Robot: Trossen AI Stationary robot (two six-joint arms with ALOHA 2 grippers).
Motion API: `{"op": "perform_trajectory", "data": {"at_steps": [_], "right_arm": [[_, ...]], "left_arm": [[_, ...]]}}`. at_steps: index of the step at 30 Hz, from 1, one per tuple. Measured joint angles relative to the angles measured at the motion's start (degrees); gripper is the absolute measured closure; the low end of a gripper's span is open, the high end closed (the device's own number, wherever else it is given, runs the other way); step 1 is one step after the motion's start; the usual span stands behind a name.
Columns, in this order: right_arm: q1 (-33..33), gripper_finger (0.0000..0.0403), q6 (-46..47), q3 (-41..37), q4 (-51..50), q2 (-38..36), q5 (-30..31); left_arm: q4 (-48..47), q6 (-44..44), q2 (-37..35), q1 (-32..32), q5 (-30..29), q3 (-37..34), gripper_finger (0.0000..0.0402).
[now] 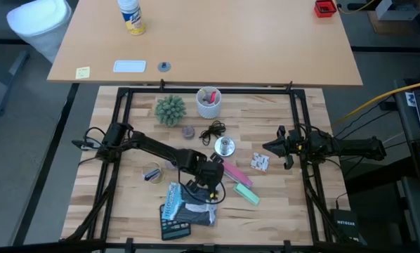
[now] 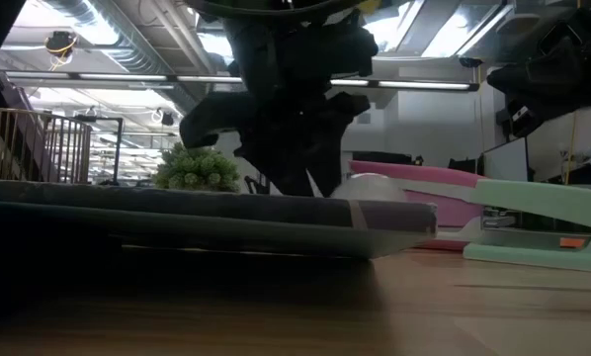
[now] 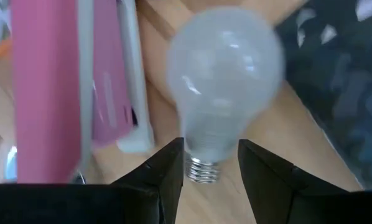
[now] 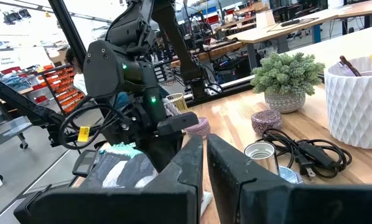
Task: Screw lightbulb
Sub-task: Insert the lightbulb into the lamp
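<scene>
The frosted white lightbulb [image 3: 226, 81] lies on the wooden table, its silvery screw base [image 3: 201, 172] pointing at my left gripper. My left gripper [image 3: 211, 168] is open at the table's middle [image 1: 211, 183], one finger on either side of the bulb's neck; I cannot tell whether they touch it. The bulb's dome shows in the low view [image 2: 370, 186] behind a dark pouch. The round silver fixture [image 1: 225, 146] with a black cord stands a little farther back. My right gripper [image 1: 267, 147] waits shut at the right, clear of the table, pointing at the fixture.
A pink object [image 1: 236, 173] lies beside the bulb, a mint-green one [image 1: 246, 193] nearer. A dark pouch [image 1: 189, 211] lies at the near side. A white cup of pens [image 1: 208, 102] and a small plant [image 1: 170, 109] stand at the back.
</scene>
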Motion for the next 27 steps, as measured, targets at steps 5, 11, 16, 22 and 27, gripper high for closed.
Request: {"op": "perform_trajectory", "data": {"at_steps": [5,11,16,22,27], "right_arm": [[0.0,0.0374,0.0,0.02,-0.01,0.0,0.0],[0.0,0.0374,0.0,0.0,-0.07,-0.02,-0.02],[0.01,0.0374,0.0,0.0,-0.09,0.0,-0.02],[0.0,0.0374,0.01,0.0,-0.09,-0.02,-0.02],[0.0,0.0374,0.02,0.0,-0.12,0.0,-0.02]], "left_arm": [[2.16,-0.91,0.83,0.2,0.53,0.02,0.0259],[4.22,-0.86,3.24,0.13,2.14,0.22,0.0258],[5.1,-5.64,3.41,0.41,2.46,0.13,0.0258],[8.5,-10.76,4.01,1.27,6.04,0.04,0.0258],[8.27,-14.01,4.05,1.47,6.7,0.04,0.0258]]}}
